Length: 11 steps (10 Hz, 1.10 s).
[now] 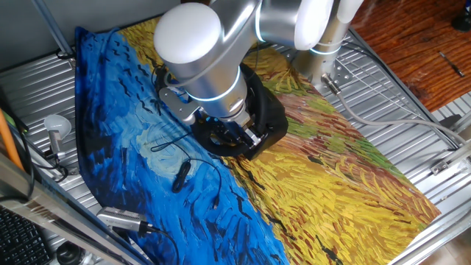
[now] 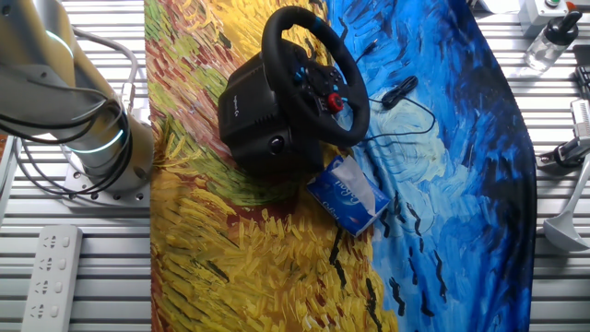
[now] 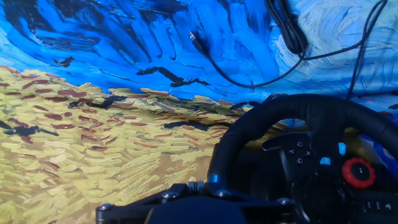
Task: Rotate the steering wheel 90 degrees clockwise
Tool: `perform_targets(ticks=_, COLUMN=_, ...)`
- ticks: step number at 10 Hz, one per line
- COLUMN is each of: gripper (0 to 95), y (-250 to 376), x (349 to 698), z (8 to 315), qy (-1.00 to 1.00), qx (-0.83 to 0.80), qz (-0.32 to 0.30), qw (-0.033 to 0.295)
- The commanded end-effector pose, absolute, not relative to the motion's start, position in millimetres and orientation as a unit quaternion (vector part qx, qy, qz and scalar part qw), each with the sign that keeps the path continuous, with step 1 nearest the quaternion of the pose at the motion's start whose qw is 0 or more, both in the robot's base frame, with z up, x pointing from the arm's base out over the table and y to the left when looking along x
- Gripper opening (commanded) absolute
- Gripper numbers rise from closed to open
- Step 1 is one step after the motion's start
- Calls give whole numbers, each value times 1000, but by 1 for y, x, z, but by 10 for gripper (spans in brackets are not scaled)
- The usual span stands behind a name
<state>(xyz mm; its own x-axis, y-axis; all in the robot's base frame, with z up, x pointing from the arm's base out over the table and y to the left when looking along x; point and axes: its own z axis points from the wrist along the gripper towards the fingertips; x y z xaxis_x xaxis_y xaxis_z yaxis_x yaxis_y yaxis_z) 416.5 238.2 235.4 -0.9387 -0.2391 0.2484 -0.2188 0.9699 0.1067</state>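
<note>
The steering wheel (image 2: 313,74) is black with a thick rim, blue hub buttons and a red knob (image 2: 335,102). It stands tilted on its bulky black base (image 2: 258,115) in the middle of the painted cloth. In the hand view its rim (image 3: 298,109) fills the lower right, with the red knob (image 3: 358,173) on the hub. My gripper (image 3: 198,184) sits just left of the rim's lower left part, its fingers close together with nothing between them. In one fixed view my arm covers most of the wheel (image 1: 266,118), and the gripper (image 1: 243,138) is above the rim.
A thin black cable with an inline pod (image 2: 398,90) lies on the blue part of the cloth beyond the wheel, and also shows in the hand view (image 3: 289,31). A blue tissue pack (image 2: 348,194) lies against the wheel's base. A power strip (image 2: 51,277) lies near the arm's base (image 2: 101,148).
</note>
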Motion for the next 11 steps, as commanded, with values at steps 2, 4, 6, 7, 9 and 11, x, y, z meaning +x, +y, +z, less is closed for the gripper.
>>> perform_targets(ticks=2, gripper=0, y=237, x=415, z=235, qy=-984, qx=116, qz=-40, qw=131)
perform_targets(ticks=4, gripper=0, y=237, x=415, z=234, qy=-984, qx=116, qz=-40, qw=128)
perform_targets(ticks=6, gripper=0, y=237, x=415, z=234, qy=-984, qx=116, qz=-41, qw=128)
perform_targets(ticks=7, gripper=0, y=236, x=415, z=233, qy=-984, qx=116, qz=-41, qw=128)
perform_targets(ticks=9, gripper=0, y=236, x=414, z=233, qy=-984, qx=116, qz=-41, qw=126)
perform_targets(ticks=11, gripper=0, y=236, x=414, z=233, qy=-984, qx=115, qz=-41, qw=126)
